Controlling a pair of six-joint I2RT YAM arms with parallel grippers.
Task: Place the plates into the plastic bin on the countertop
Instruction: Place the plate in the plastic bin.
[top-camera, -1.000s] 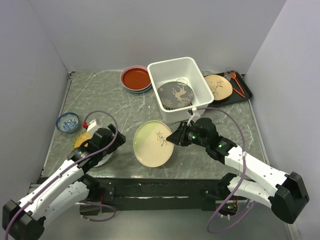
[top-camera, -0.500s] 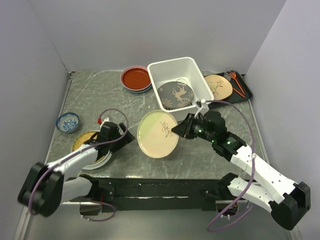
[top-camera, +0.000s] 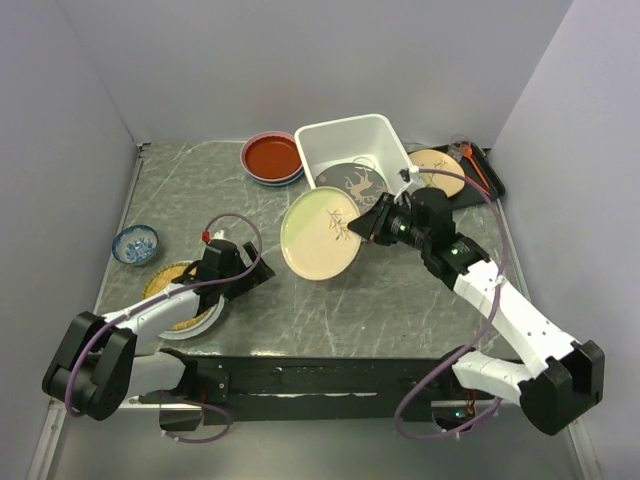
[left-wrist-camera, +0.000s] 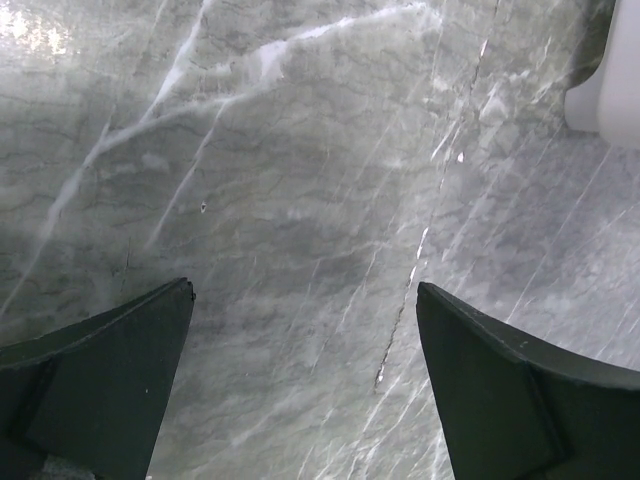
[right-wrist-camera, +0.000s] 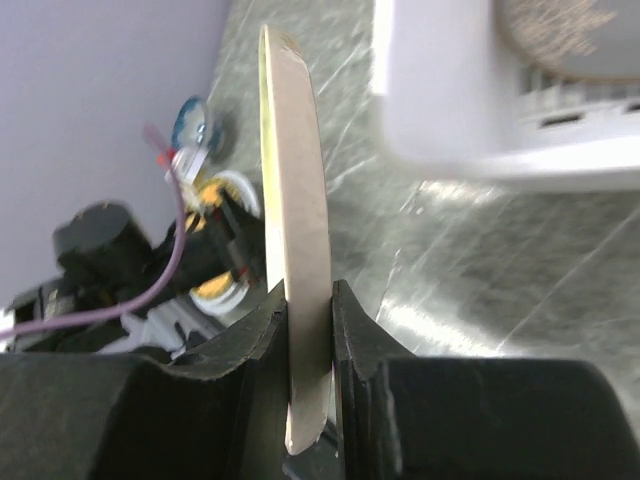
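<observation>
Cream in colour, with a thin branch painted on its face, the held plate (top-camera: 320, 232) sits tilted in the air at the middle of the top view, clear of the grey-green marbled tabletop (top-camera: 400, 295). The right jaws pinch its right rim. The right wrist view shows the held plate (right-wrist-camera: 296, 230) edge-on and upright, with one jaw pressed against each face near the bottom of the frame. In the top view its upper edge overlaps the near left corner of the plastic bin (top-camera: 312, 160), the white tub standing above centre; whether plate and tub touch I cannot tell. Inside the bin the dark plate (top-camera: 352, 186) with a gold deer lies flat on the bottom. Left of the bin, near the back wall, the red plate (top-camera: 271, 155) rests on top of a small stack. To the right of the bin the black tray (top-camera: 490, 182) carries a second cream plate (top-camera: 448, 166) and an orange-red utensil (top-camera: 472, 166); the right arm (top-camera: 490, 295) partly covers that plate. At lower left the left arm (top-camera: 150, 312) lies low over the yellow plate (top-camera: 165, 282), which rests on a white plate (top-camera: 203, 325). The left jaws stand spread wide, and in the left wrist view only veined tabletop (left-wrist-camera: 300, 200) shows between the two dark jaw tips. The small blue bowl (top-camera: 135, 244) stands near the left edge.
</observation>
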